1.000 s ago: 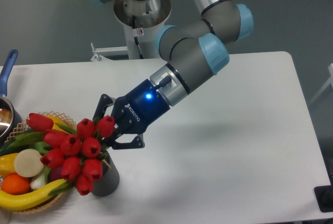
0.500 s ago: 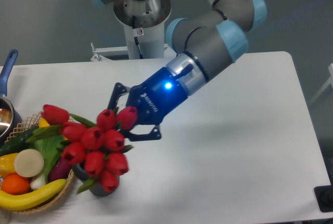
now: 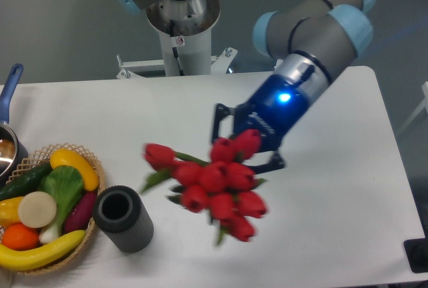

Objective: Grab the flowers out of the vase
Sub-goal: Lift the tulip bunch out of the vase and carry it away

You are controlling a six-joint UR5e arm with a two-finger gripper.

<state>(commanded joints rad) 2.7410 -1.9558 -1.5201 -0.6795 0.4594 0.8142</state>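
Observation:
The flowers (image 3: 214,180), a bunch of red tulip buds with green leaves, hang in the air above the middle of the table, fully clear of the vase. My gripper (image 3: 246,146) is shut on their stems from the upper right, its fingers partly hidden behind the buds. The vase (image 3: 123,218), a dark ribbed cylinder, stands upright at the lower left with its round mouth showing and nothing in it. It sits well to the left of the bunch.
A wicker basket (image 3: 88,152) holding fruit and vegetables sits at the left edge, touching the vase. A blue-handled pot (image 3: 9,94) is cut off at the far left. The arm's base (image 3: 182,21) stands behind the table.
The gripper has pulled the flowers up and to the right, out of the vase. The vase now stands with an open mouth beside the basket.

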